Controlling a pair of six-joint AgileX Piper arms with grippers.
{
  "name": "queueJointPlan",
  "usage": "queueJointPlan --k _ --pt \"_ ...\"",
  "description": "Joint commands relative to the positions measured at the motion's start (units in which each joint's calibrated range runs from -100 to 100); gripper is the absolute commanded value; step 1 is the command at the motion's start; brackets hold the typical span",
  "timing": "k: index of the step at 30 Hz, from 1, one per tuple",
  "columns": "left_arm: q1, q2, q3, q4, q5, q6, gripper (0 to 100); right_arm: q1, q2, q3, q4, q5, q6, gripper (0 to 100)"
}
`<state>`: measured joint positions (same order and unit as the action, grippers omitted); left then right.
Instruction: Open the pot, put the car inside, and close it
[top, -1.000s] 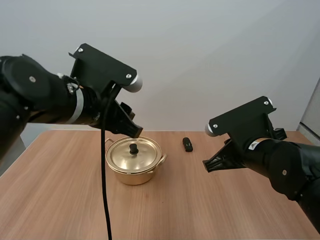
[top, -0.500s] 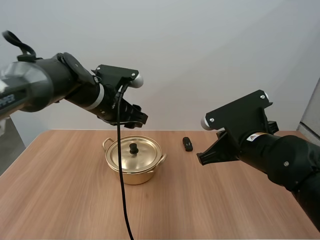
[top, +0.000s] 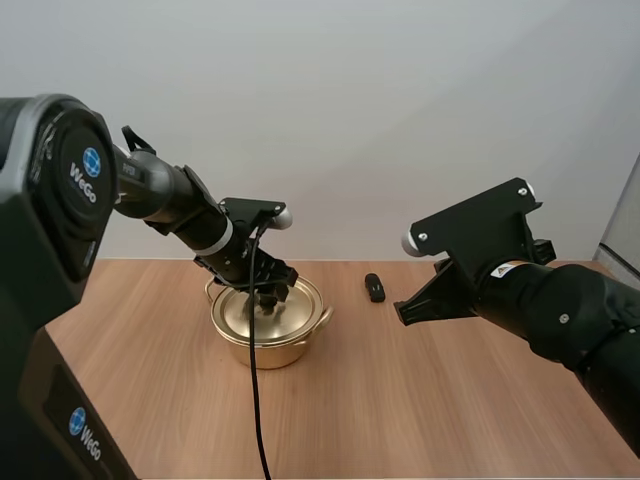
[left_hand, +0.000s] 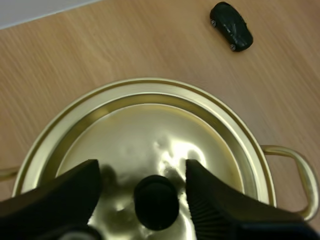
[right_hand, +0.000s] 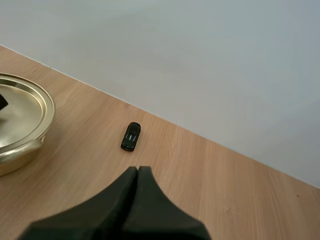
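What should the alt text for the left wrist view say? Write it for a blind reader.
The left tool hangs open over the lid of a gold pot, one black finger on each side of the knob. A black toy car lies on the wooden table beyond the pot.

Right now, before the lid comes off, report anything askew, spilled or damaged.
Nothing stands out. The lid sits level on the pot, the left jaws stand open either side of its knob, and the car rests on the table, apart from the pot. No spill or damage shows.

The pot (top: 265, 352) is gold with a black knob (left_hand: 156, 201), the car (right_hand: 131, 136) black, the table (top: 420, 400) wood-grained brown.
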<state>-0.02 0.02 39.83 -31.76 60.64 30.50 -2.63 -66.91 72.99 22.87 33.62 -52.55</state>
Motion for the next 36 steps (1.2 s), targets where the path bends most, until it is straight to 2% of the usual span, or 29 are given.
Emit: queueJointPlan --k 1,2,6,8,12,17,18,19,21,22,23,24,27,29,32,36 --pt "-0.04 0.47 0.12 2.66 0.88 -1.64 30 0.01 0.11 -0.01 -0.04 0.09 -0.02 0" --pt "-0.04 0.47 -0.03 3.28 0.60 -1.75 1 0.01 0.14 -0.01 -0.04 -0.14 -0.02 0" --pt "-0.04 -1.72 -2.95 2.83 0.36 -1.75 0 0.01 3.15 -0.01 0.08 -5.50 -0.02 0" --pt "-0.04 -4.56 -5.65 1.22 0.36 -2.01 0 0.41 6.94 -0.01 0.98 -12.01 -0.09 0" --pt "0.15 -13.06 -11.36 -3.60 0.93 -2.11 0 3.30 22.37 -3.89 5.37 -15.82 -2.94 0" --pt "0.15 -25.02 -15.02 -8.35 1.12 -2.52 0 6.96 42.88 -15.20 6.03 -12.63 -2.82 0" --pt "0.15 -27.11 -15.38 -8.49 0.95 -2.52 0 7.05 46.15 -17.61 6.03 -11.70 -2.40 11" --pt "0.22 -28.65 -15.54 -8.49 0.95 -2.52 0 7.04 48.54 -19.39 6.15 -11.27 -2.21 26" --pt "0.81 -31.99 -15.60 -8.59 0.41 -3.04 0 7.04 53.54 -23.10 6.56 -11.07 -2.21 61" --pt "1.25 -33.26 -15.60 -8.84 0.25 -3.17 0 7.04 55.69 -24.38 7.66 -11.07 -2.12 73" --pt "2.00 -34.20 -15.60 -9.27 0.25 -3.17 0 7.04 57.31 -25.89 8.33 -11.00 -1.83 80" --pt "3.02 -34.97 -15.60 -10.22 0.25 -3.17 0 7.04 59.59 -27.58 8.64 -10.37 -0.93 82" --pt "5.19 -36.19 -15.70 -12.93 0.97 -3.17 0 7.04 64.14 -30.72 8.63 -9.46 0.37 74" --pt "6.65 -36.32 -15.85 -14.58 2.51 -3.17 0 7.04 66.39 -32.09 8.63 -9.31 1.17 74" --pt "7.82 -36.32 -16.14 -16.59 4.95 -3.07 0 7.04 68.37 -33.42 8.63 -9.31 1.52 78" --pt "8.24 -36.32 -16.14 -17.31 5.71 -2.83 0 7.04 69.89 -34.54 8.63 -12.29 1.65 80"
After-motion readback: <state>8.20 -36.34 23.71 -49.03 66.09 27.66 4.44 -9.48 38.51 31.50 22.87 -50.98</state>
